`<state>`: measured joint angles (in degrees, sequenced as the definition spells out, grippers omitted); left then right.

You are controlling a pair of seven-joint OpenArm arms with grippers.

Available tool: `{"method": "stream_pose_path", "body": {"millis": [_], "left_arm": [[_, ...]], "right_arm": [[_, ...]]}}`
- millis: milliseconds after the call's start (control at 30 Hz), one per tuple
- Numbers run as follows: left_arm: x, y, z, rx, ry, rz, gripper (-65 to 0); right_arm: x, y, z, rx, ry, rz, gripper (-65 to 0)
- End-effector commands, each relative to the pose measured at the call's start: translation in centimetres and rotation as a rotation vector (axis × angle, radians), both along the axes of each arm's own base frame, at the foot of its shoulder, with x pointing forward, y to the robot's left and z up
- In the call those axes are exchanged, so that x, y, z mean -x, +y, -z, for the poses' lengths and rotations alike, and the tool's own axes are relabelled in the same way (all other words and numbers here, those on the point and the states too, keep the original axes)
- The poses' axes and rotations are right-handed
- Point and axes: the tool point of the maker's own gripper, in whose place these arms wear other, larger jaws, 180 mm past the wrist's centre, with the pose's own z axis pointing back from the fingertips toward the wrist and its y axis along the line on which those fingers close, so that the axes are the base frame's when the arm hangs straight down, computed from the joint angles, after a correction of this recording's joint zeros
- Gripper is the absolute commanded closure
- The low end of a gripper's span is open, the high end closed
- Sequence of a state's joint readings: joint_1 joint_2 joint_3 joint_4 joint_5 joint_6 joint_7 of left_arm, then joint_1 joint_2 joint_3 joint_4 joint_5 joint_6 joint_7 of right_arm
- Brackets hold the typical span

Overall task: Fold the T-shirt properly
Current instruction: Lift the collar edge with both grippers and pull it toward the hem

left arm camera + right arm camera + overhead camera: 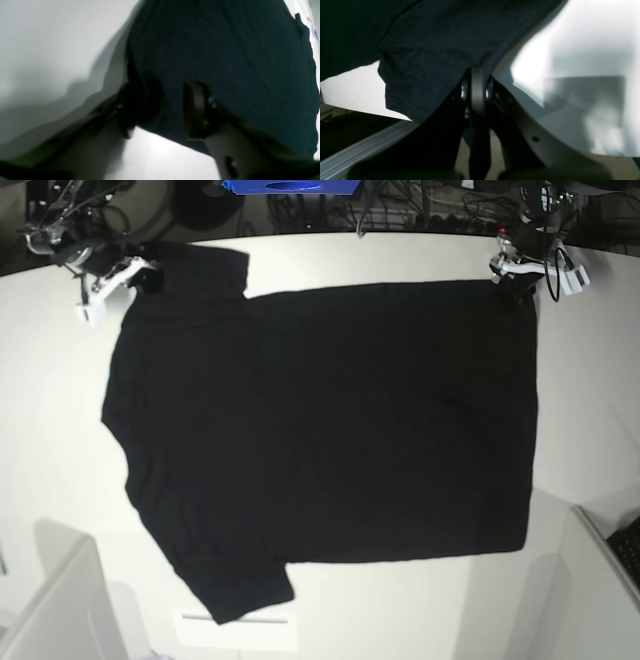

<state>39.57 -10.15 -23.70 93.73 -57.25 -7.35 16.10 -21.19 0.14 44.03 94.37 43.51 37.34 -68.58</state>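
Item: T-shirt (pixel 320 430), plain black, short-sleeved. It lies spread flat on the white surface (pixel 60 450) and fills most of the middle of the base view. One sleeve points to the upper left of that frame, the other to the lower left near the bottom edge; the straight hem runs down the right side.

Left hand (pixel 518 280): at the upper right of the base view, on the upper right corner of the shirt. In the left wrist view (pixel 160 110) the two dark fingers (pixel 195 110) stand apart with black cloth lying between them and the shirt's edge crossing just below. The picture is blurred; the jaws are partly parted, and whether they have hold of the cloth cannot be told.

Right hand (pixel 140 277): at the upper left of the base view, on the outer end of the upper sleeve. In the right wrist view (pixel 478 75) the fingers are pressed together with no gap, and dark cloth (pixel 432 50) gathers to the tips and drapes away to the upper left of the frame, pinched between them. A hemmed sleeve edge hangs at the lower left of that cloth.

Also in view: a blue object (pixel 290 186) at the top edge of the base view, beyond the surface, and tangled cables (pixel 400 210) along the same edge.
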Motion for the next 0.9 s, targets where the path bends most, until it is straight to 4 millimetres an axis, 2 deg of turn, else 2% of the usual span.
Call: {"method": "stream_pose_path", "body": {"millis": [0, 167, 200, 233, 267, 300, 533, 700, 800, 867], "left_arm": [[0.7, 0.1, 0.3, 0.001, 0.033, 0.004, -24.4], [0.7, 0.1, 0.3, 0.001, 0.033, 0.004, -22.7], [0.7, 0.1, 0.3, -0.001, 0.033, 0.005, -19.3], [0.7, 0.1, 0.3, -0.003, 0.033, 0.007, -13.3], [0.8, 0.1, 0.3, -0.004, 0.036, 0.008, -4.3], [0.9, 0.1, 0.3, -0.005, 0.039, 0.009, 0.0], [2.0, 0.6, 0.3, -0.025, 0.068, 0.029, 0.0], [3.9, 1.2, 0.4, -0.045, 0.118, 0.047, 0.0], [4.3, 1.0, -0.1, -0.064, 0.123, 0.070, 0.0], [3.6, 0.4, -1.2, -0.095, 0.101, 0.107, 0.0]], "right_arm": [[-0.3, -0.6, -0.6, 0.012, -0.024, 0.008, 0.0], [-0.3, -0.6, -0.6, 0.012, -0.024, 0.008, 0.0], [-0.3, -0.7, -0.6, 0.013, -0.024, 0.009, 0.0], [-0.3, -0.7, -0.5, 0.013, -0.022, 0.009, 0.0], [-0.2, -0.7, -0.5, 0.013, -0.020, 0.011, 0.0], [0.1, -0.7, -0.5, 0.014, -0.015, 0.010, 0.0], [1.4, -0.9, -0.6, 0.034, -0.002, -0.003, 0.0], [2.2, -0.8, -2.3, 0.098, -0.035, -0.077, 0.0], [2.5, -1.0, -3.2, 0.130, -0.048, -0.087, 0.0], [2.4, -1.0, -3.8, 0.145, -0.059, -0.097, 0.0]]}}
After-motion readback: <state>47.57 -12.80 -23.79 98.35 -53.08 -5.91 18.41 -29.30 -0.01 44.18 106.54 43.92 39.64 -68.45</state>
